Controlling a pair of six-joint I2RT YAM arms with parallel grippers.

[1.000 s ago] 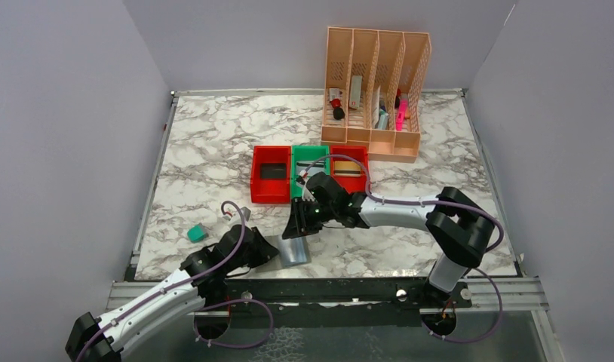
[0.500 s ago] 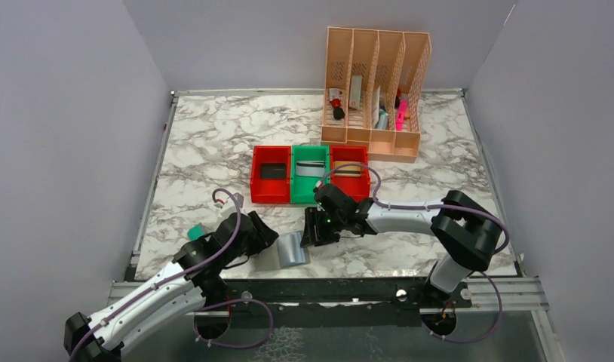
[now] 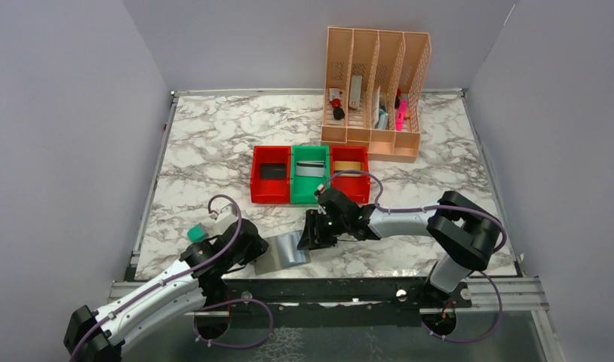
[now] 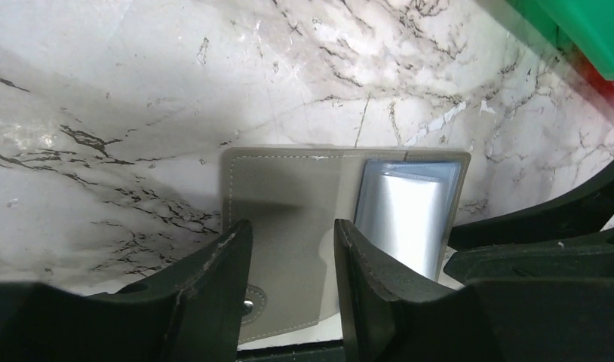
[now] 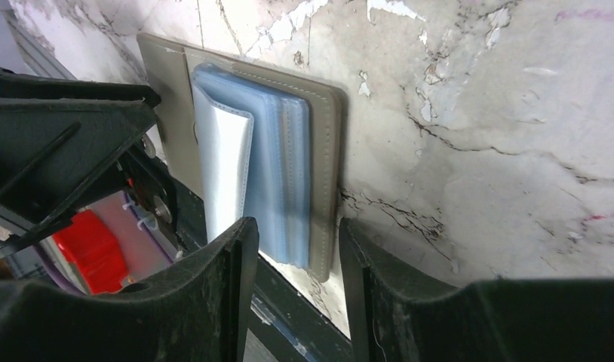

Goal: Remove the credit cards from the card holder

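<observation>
The card holder [image 3: 283, 253] lies opened flat on the glossy white marble table [image 3: 213, 143] with grey veins, close to its near edge and between the two arms. It is a flat, matte grey folder with stitched edges and rounded corners. One panel is plain, with a small metal snap [image 4: 247, 305] near its edge. The other carries a stack of thin, translucent blue-grey plastic sleeves [image 5: 281, 173] (they look glossy and slightly bowed).

The left gripper [image 4: 289, 230] hangs over the plain panel. Its black, rough-surfaced fingers [image 4: 213, 286] stand apart, and nothing is pinched between them. The right gripper [image 5: 296, 226] hangs over the sleeved panel's outer edge, fingers [image 5: 213, 302] likewise parted and holding nothing.

Further back stand three oblong plastic bins, side by side and touching. The black card [image 3: 273, 171] lies in the left red bin [image 3: 256, 181], the silver-grey card [image 3: 310, 168] in the green bin [image 3: 297, 188], and the gold-tan card [image 3: 349, 167] in the right red bin [image 3: 362, 185]. Behind them a tall peach organiser [image 3: 372, 90] with perforated walls and upright slots holds small items too small to tell. A small teal block [image 3: 197, 233] sits on the marble beside the left arm.
</observation>
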